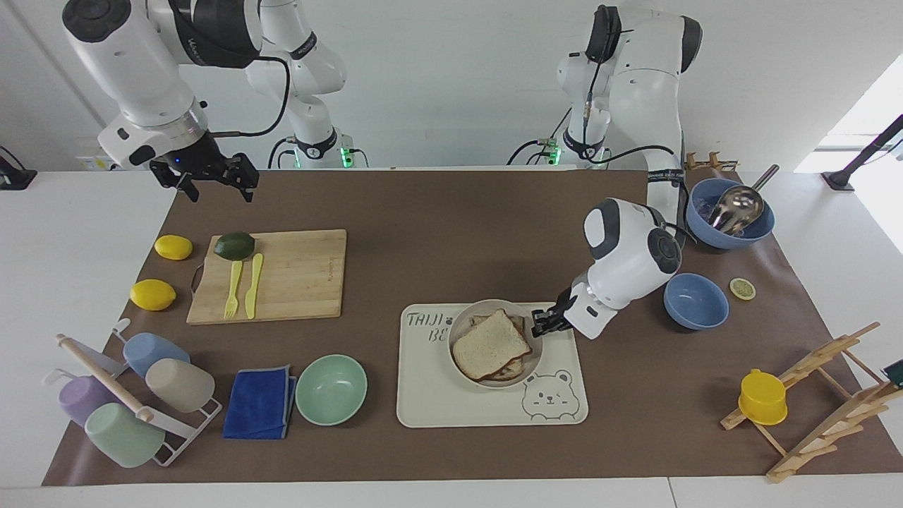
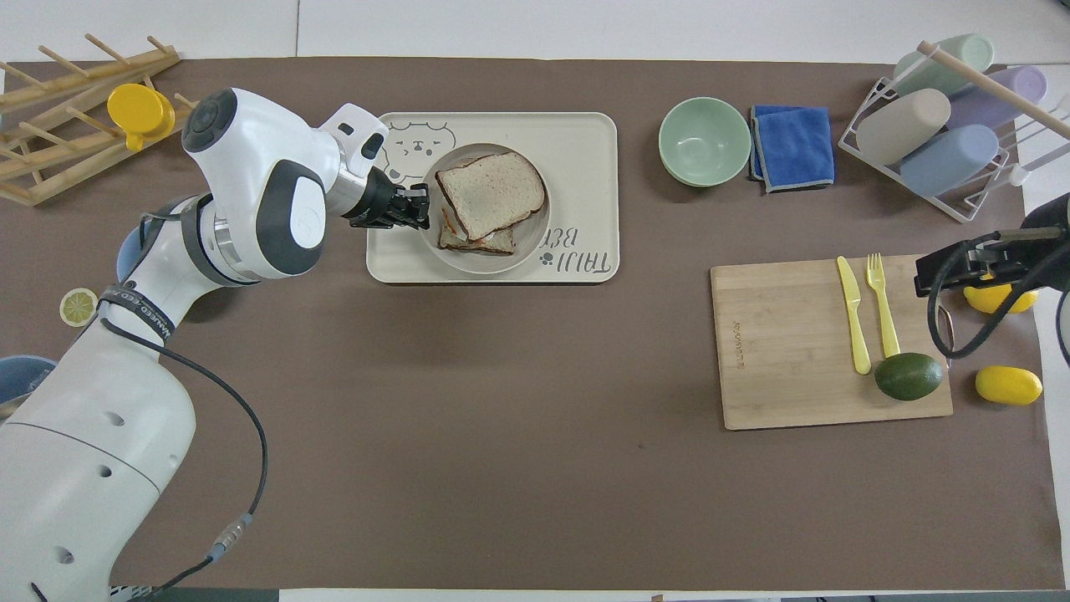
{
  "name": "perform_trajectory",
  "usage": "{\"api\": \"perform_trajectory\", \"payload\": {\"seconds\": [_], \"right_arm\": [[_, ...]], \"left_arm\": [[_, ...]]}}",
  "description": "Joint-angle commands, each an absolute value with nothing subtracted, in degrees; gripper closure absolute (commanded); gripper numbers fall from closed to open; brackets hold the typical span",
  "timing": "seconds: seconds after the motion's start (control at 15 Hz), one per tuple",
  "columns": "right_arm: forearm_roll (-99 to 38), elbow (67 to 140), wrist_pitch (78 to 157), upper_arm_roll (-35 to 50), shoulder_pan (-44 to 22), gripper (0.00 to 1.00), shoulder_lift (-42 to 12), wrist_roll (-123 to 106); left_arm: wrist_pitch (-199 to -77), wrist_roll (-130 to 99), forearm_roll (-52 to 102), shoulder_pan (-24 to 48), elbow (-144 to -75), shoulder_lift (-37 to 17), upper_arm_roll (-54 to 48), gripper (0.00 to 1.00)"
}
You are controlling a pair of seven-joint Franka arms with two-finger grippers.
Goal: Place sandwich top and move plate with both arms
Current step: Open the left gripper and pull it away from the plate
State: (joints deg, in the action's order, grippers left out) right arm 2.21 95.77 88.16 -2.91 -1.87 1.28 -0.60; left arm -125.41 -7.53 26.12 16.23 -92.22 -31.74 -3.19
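Now, facing view:
Plate [image 1: 460, 326]: on the bear tray [image 1: 437, 398], at the tray's edge nearer the robots.
Sandwich top [image 1: 490, 343]: lies skewed on the lower slices in the plate.
Left gripper [image 1: 544, 322]: clenched on the plate's rim, at the rim's side toward the left arm's end of the table; the plate extends from it toward the right arm's end.
Right gripper [image 1: 211, 185]: jaws apart, holding nothing, waits over the mat near the cutting board [image 1: 296, 275], well apart from the plate.

Overhead view:
Plate [image 2: 535, 251]: inside the tray [image 2: 585, 134].
Left gripper [image 2: 415, 209]: pinches the rim; left arm is clearly the nearer one.
Judgement: plate looks placed; letting go of the rim seems next.
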Motion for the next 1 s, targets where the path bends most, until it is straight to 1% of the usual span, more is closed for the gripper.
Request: {"api": "perform_trajectory", "payload": {"seconds": [0.0, 0.2, 0.27, 0.33, 0.53, 0.67, 0.73, 0.93], "right_arm": [[1.0, 95.8, 87.4, -2.5, -1.0, 0.0, 1.8, -2.1], [1.0, 95.8, 87.4, -2.5, -1.0, 0.0, 1.8, -2.2], [1.0, 95.8, 87.4, -2.5, -1.0, 0.0, 1.8, -2.2], [1.0, 95.8, 87.4, -2.5, -1.0, 0.0, 1.8, -2.1], [1.0, 95.8, 87.4, -2.5, -1.0, 0.0, 1.8, -2.2], [1.0, 95.8, 87.4, -2.5, -1.0, 0.0, 1.8, -2.1], [1.0, 95.8, 87.4, -2.5, -1.0, 0.0, 1.8, -2.2], [1.0, 95.8, 87.4, -2.5, -1.0, 0.0, 1.8, -2.1]], "left_arm": [[-127.4, -6.3, 25.7, 16.4, -93.6, -30.9, -3.2, 1.0], [-127.6, -6.3, 25.7, 16.4, -93.6, -30.9, -3.1, 1.0], [-127.6, -6.3, 25.8, 16.5, -93.6, -30.9, -3.1, 0.69], [-127.6, -6.4, 25.8, 16.5, -93.6, -30.8, -3.1, 0.01], [-126.4, -6.4, 25.8, 15.9, -93.0, -30.8, -3.1, 0.0], [-121.9, -6.7, 25.6, 15.5, -90.3, -30.7, -2.5, 0.0], [-119.6, -6.8, 25.2, 15.5, -89.5, -30.1, -0.5, 0.0], [-116.0, -7.0, 23.6, 15.6, -91.0, -24.0, 3.0, 0.0]]}}
